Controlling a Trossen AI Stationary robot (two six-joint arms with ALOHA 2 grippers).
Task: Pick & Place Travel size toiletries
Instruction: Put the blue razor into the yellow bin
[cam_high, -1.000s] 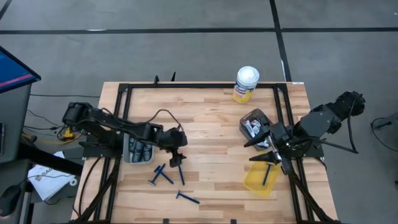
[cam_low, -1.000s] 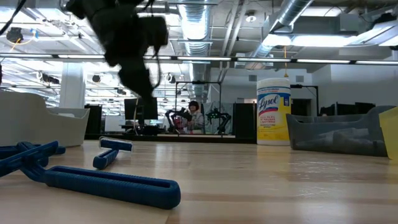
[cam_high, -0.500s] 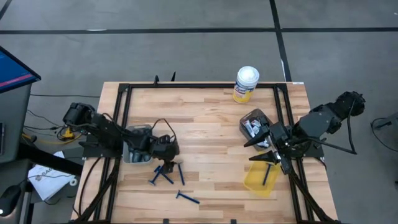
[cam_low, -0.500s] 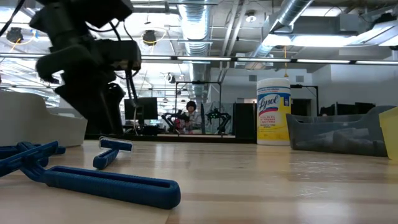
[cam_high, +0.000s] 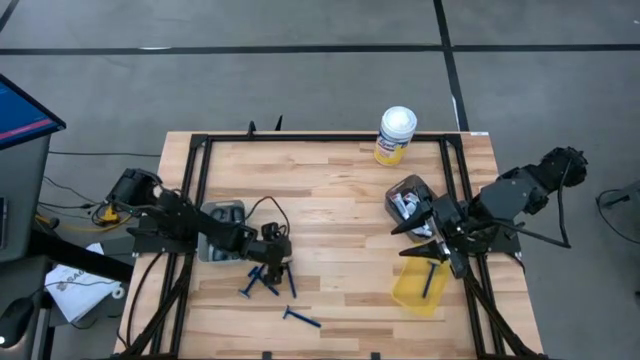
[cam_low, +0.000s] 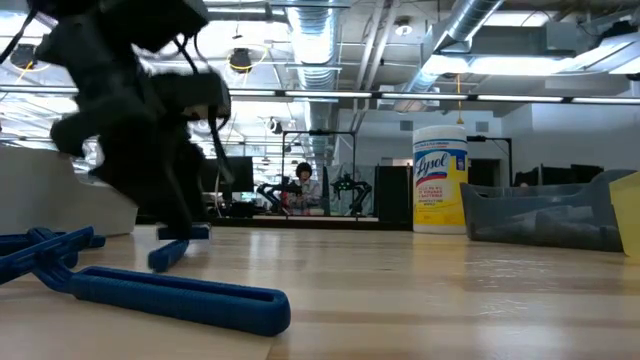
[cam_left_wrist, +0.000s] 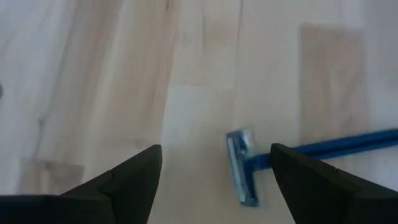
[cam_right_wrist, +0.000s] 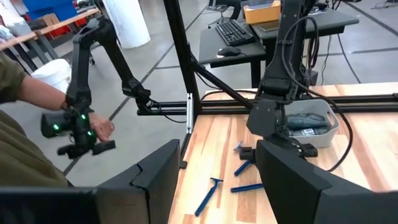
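Between your left gripper's (cam_left_wrist: 211, 180) spread, empty fingers lies a blue razor (cam_left_wrist: 242, 167), flat on the desk (cam_high: 340, 200), so you look poised to grasp it. Right gripper (cam_high: 432, 240): fingers parted, empty, waiting above the yellow bin (cam_high: 412, 292), which already holds one razor.

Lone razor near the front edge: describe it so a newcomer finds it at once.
Start at the wooden table and find the left end effector, open over a crossed cluster of blue razors. Just beyond that cluster, toward the table's front edge, lies the lone blue razor. It touches no other razor.
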